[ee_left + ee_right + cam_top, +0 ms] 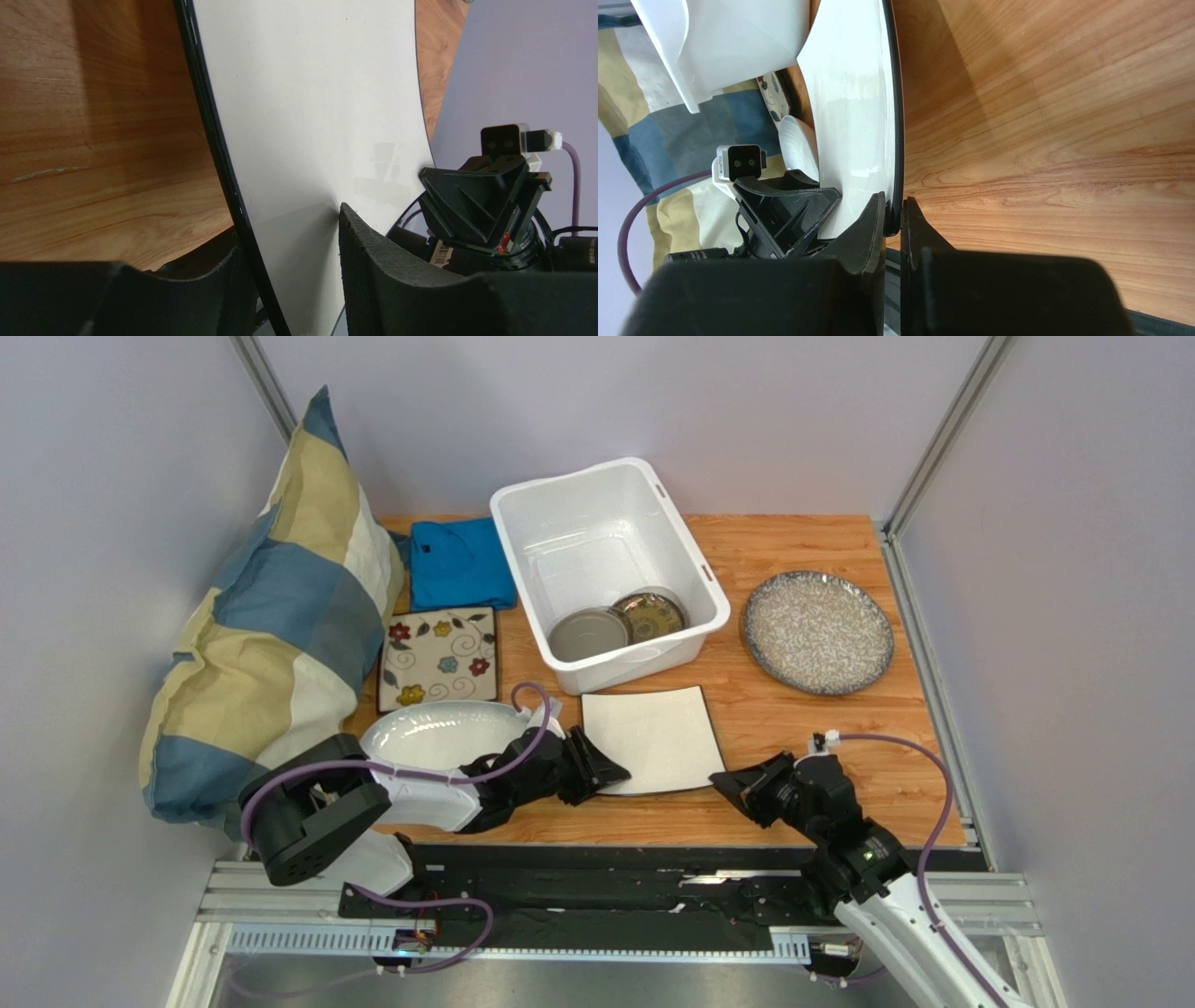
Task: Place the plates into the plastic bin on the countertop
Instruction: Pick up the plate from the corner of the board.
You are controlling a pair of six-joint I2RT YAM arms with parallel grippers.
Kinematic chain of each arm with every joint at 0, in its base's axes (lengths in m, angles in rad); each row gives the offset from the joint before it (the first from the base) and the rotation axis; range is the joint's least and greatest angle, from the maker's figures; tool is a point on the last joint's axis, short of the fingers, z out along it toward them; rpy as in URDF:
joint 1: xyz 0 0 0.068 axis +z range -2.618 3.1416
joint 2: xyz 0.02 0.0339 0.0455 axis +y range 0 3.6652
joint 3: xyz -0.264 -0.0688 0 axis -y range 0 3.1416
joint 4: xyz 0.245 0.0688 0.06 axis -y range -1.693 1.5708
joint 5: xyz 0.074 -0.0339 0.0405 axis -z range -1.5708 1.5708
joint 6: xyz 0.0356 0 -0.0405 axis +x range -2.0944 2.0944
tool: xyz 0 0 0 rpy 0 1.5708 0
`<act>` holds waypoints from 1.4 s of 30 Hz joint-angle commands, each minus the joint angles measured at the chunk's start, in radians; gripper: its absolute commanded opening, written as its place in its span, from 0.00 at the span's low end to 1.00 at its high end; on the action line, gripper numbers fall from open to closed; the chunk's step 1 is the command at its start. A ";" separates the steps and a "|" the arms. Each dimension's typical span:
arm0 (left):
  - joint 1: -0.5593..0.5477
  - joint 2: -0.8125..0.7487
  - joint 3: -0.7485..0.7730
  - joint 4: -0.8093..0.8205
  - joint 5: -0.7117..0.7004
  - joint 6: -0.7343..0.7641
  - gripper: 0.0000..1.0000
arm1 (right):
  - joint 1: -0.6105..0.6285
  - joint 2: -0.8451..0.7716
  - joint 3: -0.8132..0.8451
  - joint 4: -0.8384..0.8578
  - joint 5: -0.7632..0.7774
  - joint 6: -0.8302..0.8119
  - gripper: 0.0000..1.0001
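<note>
On countertop (800,735), arms low: right gripper (721,781) clamps sq plate (652,735), left gripper (615,773) open astride its edge.

The left arm (421,798) has smooth white shells and a big round black joint. The right arm (842,829) is black up top, white lower down. Each has a thin purple cable (577,189), a small white camera box (740,162) and thick black wedge-shaped fingers (372,280)

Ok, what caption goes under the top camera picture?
The left hand and right hand flank the white square plate, the right pinching its rim; two small plates lie in the bin.
</note>
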 commanded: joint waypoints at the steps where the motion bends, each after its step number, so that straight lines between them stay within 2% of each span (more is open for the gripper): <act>1: -0.004 -0.071 0.031 0.187 -0.001 -0.006 0.42 | 0.061 0.033 -0.031 -0.160 -0.107 -0.062 0.00; 5: -0.004 -0.093 0.030 0.178 -0.001 -0.006 0.26 | 0.096 0.065 -0.039 -0.148 -0.087 -0.067 0.00; 10: -0.004 -0.096 0.030 0.168 0.007 -0.009 0.17 | 0.147 0.111 -0.043 -0.096 -0.046 -0.056 0.00; 13: -0.004 -0.091 0.031 0.172 0.016 -0.021 0.06 | 0.159 0.139 -0.046 -0.062 -0.031 -0.048 0.00; 14: -0.004 -0.091 0.031 0.172 0.024 -0.024 0.00 | 0.158 0.145 -0.045 -0.045 -0.024 -0.050 0.00; 17: -0.004 -0.094 0.030 0.175 0.034 -0.032 0.00 | 0.161 0.160 -0.042 -0.027 0.003 -0.065 0.00; 20: -0.004 -0.102 0.017 0.175 0.031 -0.047 0.00 | 0.161 0.148 -0.048 0.014 0.020 -0.082 0.06; 23: -0.004 -0.111 0.001 0.176 0.033 -0.067 0.00 | 0.161 0.102 -0.052 0.012 0.045 -0.105 0.24; 24: -0.004 -0.114 -0.010 0.176 0.033 -0.073 0.00 | 0.161 0.071 -0.049 -0.004 0.067 -0.105 0.36; 27: -0.004 -0.139 -0.033 0.182 0.025 -0.091 0.00 | 0.161 0.004 -0.046 -0.080 0.121 -0.105 0.54; 30: -0.004 -0.172 -0.055 0.182 0.017 -0.098 0.00 | 0.159 -0.054 -0.043 -0.159 0.150 -0.110 0.62; 36: -0.004 -0.228 -0.085 0.178 0.039 -0.113 0.00 | 0.159 -0.104 -0.036 -0.186 0.213 -0.154 0.67; 42: -0.004 -0.301 -0.127 0.173 0.042 -0.128 0.00 | 0.159 -0.084 -0.054 -0.130 0.190 -0.194 0.70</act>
